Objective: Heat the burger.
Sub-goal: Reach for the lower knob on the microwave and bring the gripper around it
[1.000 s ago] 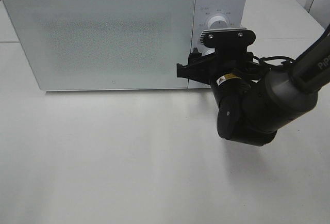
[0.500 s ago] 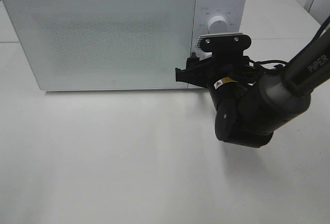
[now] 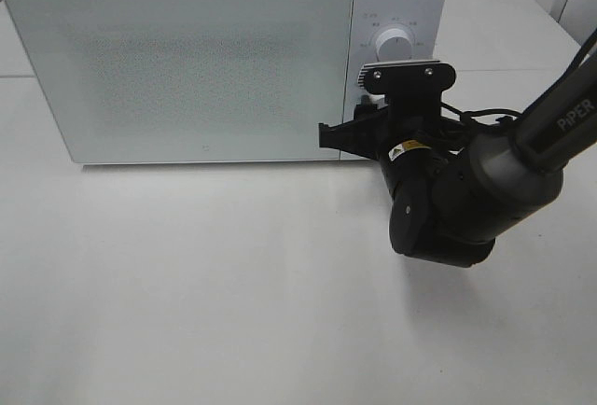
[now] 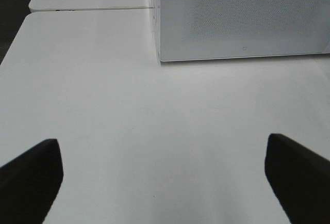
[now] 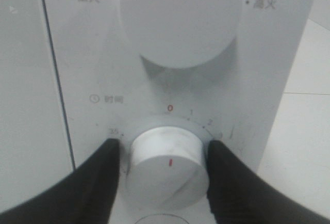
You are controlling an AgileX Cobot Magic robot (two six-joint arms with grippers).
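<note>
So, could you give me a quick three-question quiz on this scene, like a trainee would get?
1. True or false: the microwave door stands open.
2. Pick one. The right claw has its fingers on either side of: A) a door handle, B) the lower dial, C) a plate.
3. Fill in: the red mark on the lower dial points at the number ___.

Key: 1 false, it is shut. 2 B. 3 zero.
</note>
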